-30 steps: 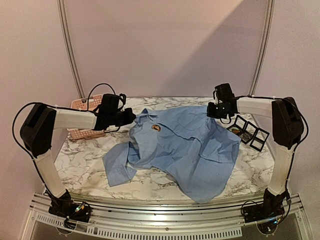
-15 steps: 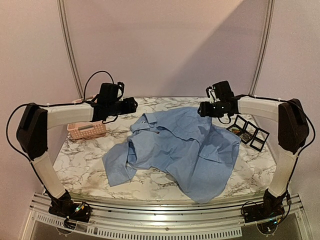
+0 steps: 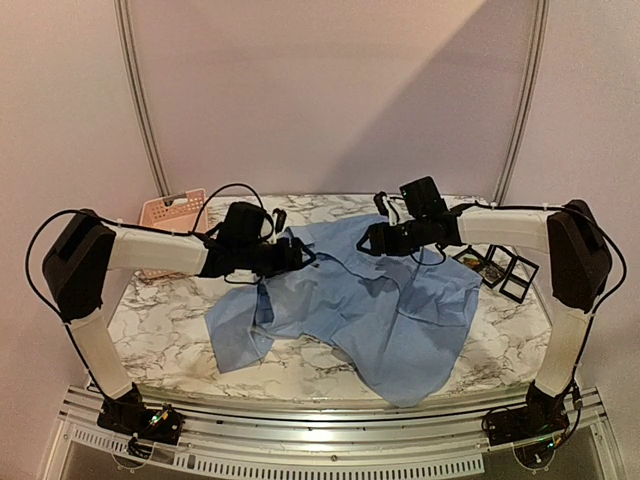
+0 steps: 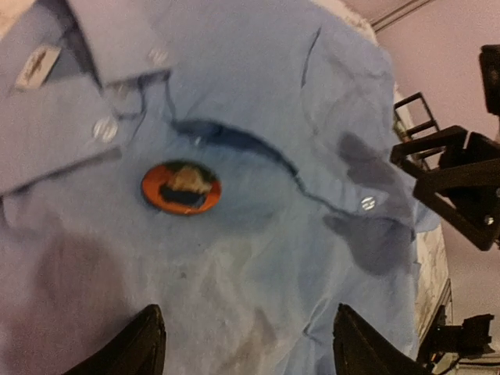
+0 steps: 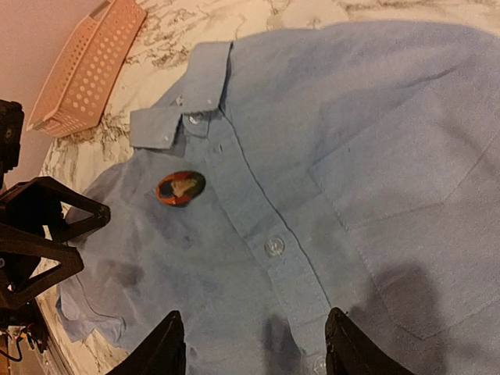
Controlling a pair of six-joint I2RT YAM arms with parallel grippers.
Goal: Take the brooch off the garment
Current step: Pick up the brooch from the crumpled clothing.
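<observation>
Brooch [image 4: 180, 187], round and orange, sits pinned on the light blue shirt [image 3: 380, 300] below the collar, on the bench [image 3: 160, 330]. Left hand [image 4: 248, 344] and right hand [image 5: 254, 344] hover released and empty; removal is not yet begun.

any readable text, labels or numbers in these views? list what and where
Nothing legible in any view.
collar tag inside the shirt: has print, too blurred to read.
brooch: orange with a dark picture, no letters can be made out.
basket: no text visible.
</observation>
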